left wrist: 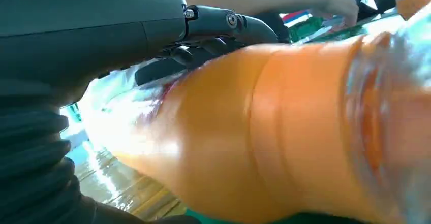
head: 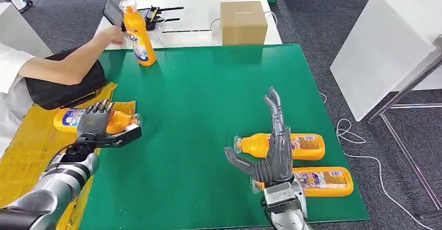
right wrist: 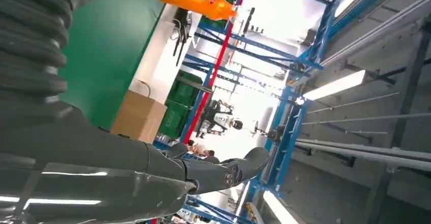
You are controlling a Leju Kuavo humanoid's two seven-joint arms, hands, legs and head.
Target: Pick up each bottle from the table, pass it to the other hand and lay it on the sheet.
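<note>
There are four orange bottles. The left hand (head: pixel 96 121) is open at one bottle (head: pixel 121 120) lying on the yellow sheet (head: pixel 31 152). The right hand (head: pixel 271 152) is open, its fingers spread above two bottles (head: pixel 305 146) lying on the green table (head: pixel 198 99). A person's hand (head: pixel 112 34) is near the standing bottle (head: pixel 138 34).

Orange bottles: four — one upright (head: pixel 138 32), three lying flat (head: pixel 284 145) (head: pixel 323 181)
Cardboard boxes: one (head: pixel 243 22)
Green mats: one (head: pixel 208 110)
Yellow sheets: one (head: pixel 26 152)
Robot hands: two, left and right (head: pixel 271 152)
People: one (head: pixel 62 65)
</note>
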